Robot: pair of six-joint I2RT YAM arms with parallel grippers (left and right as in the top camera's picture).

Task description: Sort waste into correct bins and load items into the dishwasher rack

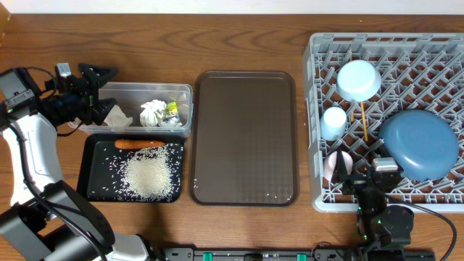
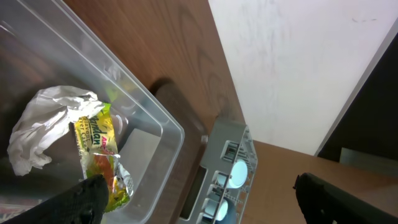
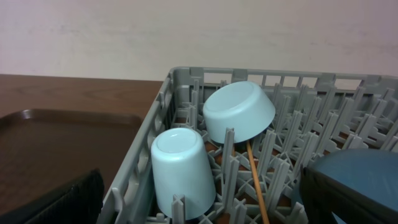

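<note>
Dishwasher rack point(image 1: 435, 65) is the biggest thing here and sits at the right side of the bench point(image 1: 246, 36). It looks stiff and bulky, and I judge it need not be moved. Inside it the blue plate point(image 1: 419, 143) leans among the pegs. It is hard, smooth and breakable, so the rim is the place to take it.

The brown serving tray point(image 1: 244, 138) lies in the middle. At the left the clear tub point(image 1: 138, 98) stands just behind the black tray point(image 1: 98, 181). Both seem light and may slide if pushed.

In the left part of the rack the light blue cup point(image 3: 239, 112) is tilted and the white cup point(image 3: 180, 174) stands mouth down, with a thin chopstick point(image 3: 256, 180) beside them. Their walls are slippery, so I would pinch one wall near the rim. The pinkish-white cup point(image 1: 337, 165) seems to stand mouth down near the front.

Paper wads point(image 1: 154, 112) and the wrapper point(image 2: 99, 155), soft and very light, lie in the tub. The carrot point(image 1: 139, 143) and the rice grains point(image 1: 148, 174) lie in the black tray. The grains are too loose to pinch.

The left end effector point(image 2: 199, 186) hovers over the tub with its fingers spread wide and holds nothing. The right end effector point(image 1: 362, 174), at the front edge of the rack, is spread as well and empty.

The bench is smooth brown wood, and a plain pale wall point(image 3: 199, 31) stands behind it.
</note>
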